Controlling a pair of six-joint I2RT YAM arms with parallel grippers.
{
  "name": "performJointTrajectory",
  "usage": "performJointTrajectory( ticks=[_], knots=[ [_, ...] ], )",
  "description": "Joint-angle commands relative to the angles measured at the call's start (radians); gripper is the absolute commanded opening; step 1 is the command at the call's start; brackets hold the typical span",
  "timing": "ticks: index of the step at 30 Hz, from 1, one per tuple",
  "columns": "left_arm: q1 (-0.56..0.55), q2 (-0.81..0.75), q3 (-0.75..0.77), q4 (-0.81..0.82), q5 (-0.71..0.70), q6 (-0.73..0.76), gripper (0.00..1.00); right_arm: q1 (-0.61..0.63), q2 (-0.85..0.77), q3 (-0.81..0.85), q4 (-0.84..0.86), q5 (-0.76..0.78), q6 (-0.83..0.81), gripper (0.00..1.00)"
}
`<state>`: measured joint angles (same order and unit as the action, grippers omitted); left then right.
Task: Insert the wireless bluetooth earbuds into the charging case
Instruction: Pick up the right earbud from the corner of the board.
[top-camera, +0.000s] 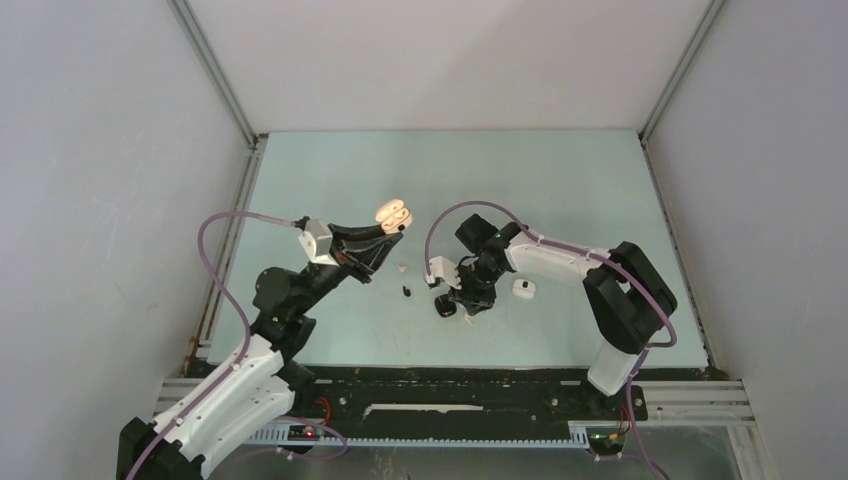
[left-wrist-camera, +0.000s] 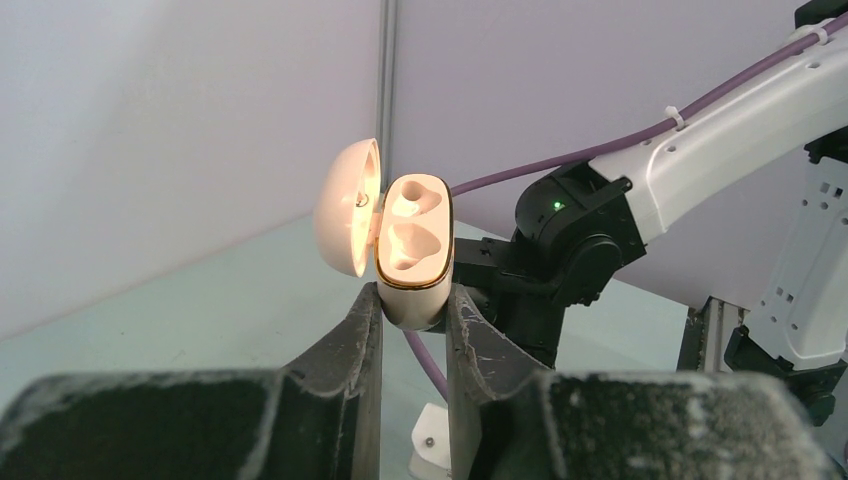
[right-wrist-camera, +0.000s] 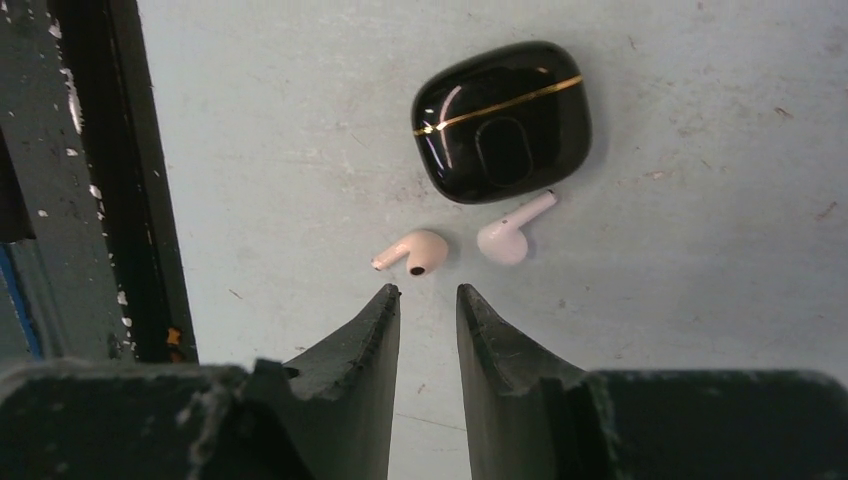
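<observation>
My left gripper (left-wrist-camera: 412, 300) is shut on the base of an open beige charging case (left-wrist-camera: 412, 250), held up in the air with its lid (left-wrist-camera: 348, 220) swung left and both wells empty. The case also shows in the top view (top-camera: 392, 214). My right gripper (right-wrist-camera: 428, 295) is open and empty, pointing down at the table just short of two pale beige earbuds (right-wrist-camera: 413, 250) (right-wrist-camera: 510, 235). They lie side by side in front of a closed black case (right-wrist-camera: 502, 120) with a gold line. In the top view, the right gripper (top-camera: 466, 302) hovers beside the black case (top-camera: 443, 306).
A white earbud (top-camera: 401, 268) and a black earbud (top-camera: 406, 291) lie on the table between the arms. A small white closed case (top-camera: 524, 287) sits right of my right gripper. The black table edge rail (right-wrist-camera: 110, 200) runs left of the earbuds.
</observation>
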<state>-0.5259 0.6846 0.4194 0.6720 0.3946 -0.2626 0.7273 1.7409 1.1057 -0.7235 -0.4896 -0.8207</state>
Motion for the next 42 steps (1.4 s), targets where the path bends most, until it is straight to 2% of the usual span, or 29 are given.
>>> performJointTrajectory(
  ticks=[1,8,23,42],
  knots=[
    [0.007,0.000,0.007,0.037,-0.013,-0.010,0.01,0.032,-0.014,0.036,-0.026,-0.019,0.040,0.31],
    [0.009,0.005,0.008,0.041,-0.008,-0.016,0.01,0.042,-0.054,-0.001,0.006,0.013,0.028,0.31],
    [0.009,0.004,0.010,0.035,-0.005,-0.017,0.01,0.067,0.014,-0.001,0.016,0.042,-0.064,0.31],
    [0.009,0.006,0.012,0.031,-0.005,-0.017,0.02,0.078,0.057,-0.001,0.042,0.068,-0.047,0.31]
  ],
)
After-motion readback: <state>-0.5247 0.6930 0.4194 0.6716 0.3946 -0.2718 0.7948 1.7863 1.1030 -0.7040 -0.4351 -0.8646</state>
